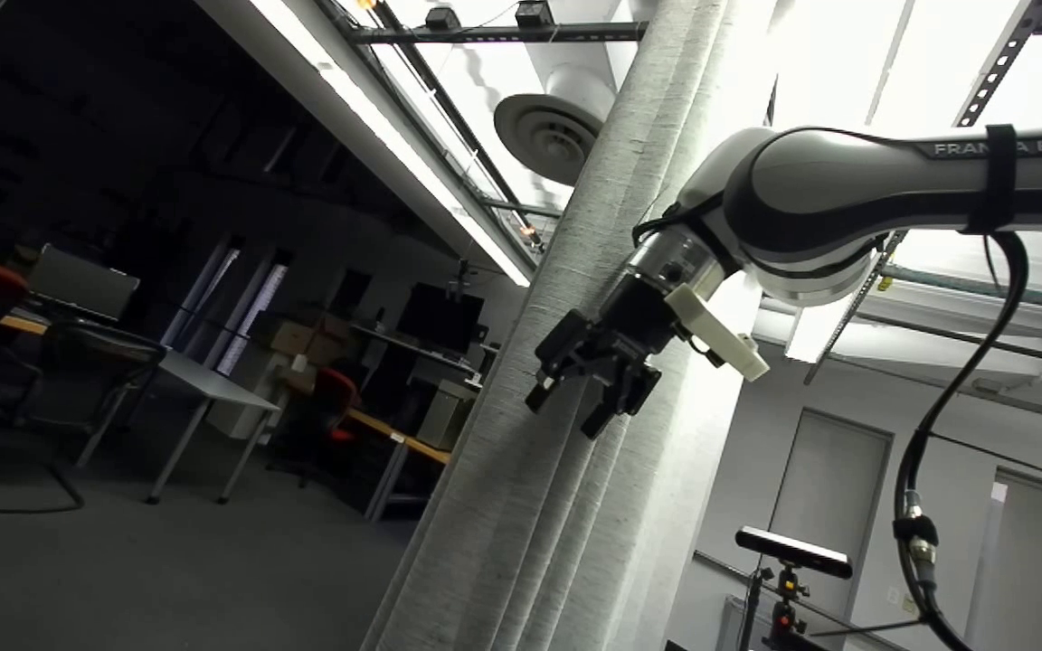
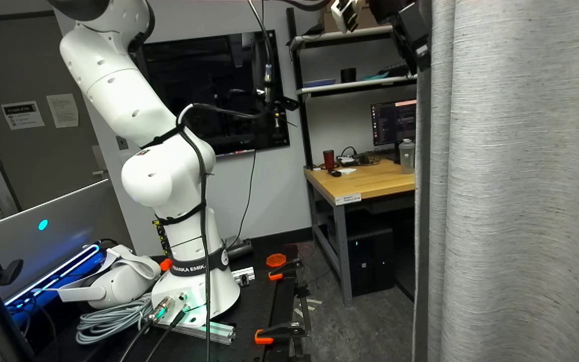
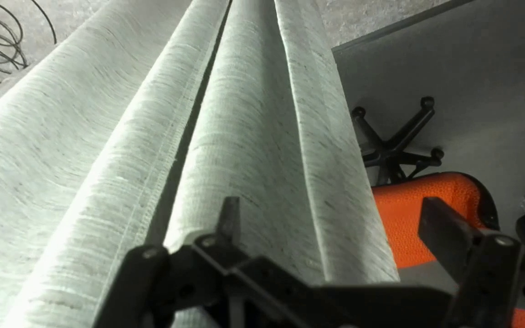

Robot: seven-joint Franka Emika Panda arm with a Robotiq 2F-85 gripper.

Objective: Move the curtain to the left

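The curtain is a tall light grey woven sheet with long vertical folds. It fills the right side in an exterior view and the left and middle of the wrist view. My gripper is open and points down at the curtain's folds. In the wrist view my gripper has its left finger over a fold and its right finger past the curtain's edge, over an orange chair. I cannot tell whether a finger touches the fabric. The gripper is partly hidden in an exterior view.
The orange chair stands beyond the curtain's edge. A camera on a stand is near the arm. A wooden bench and the black robot table with orange clamps stand near the arm's base. Cables hang from the arm.
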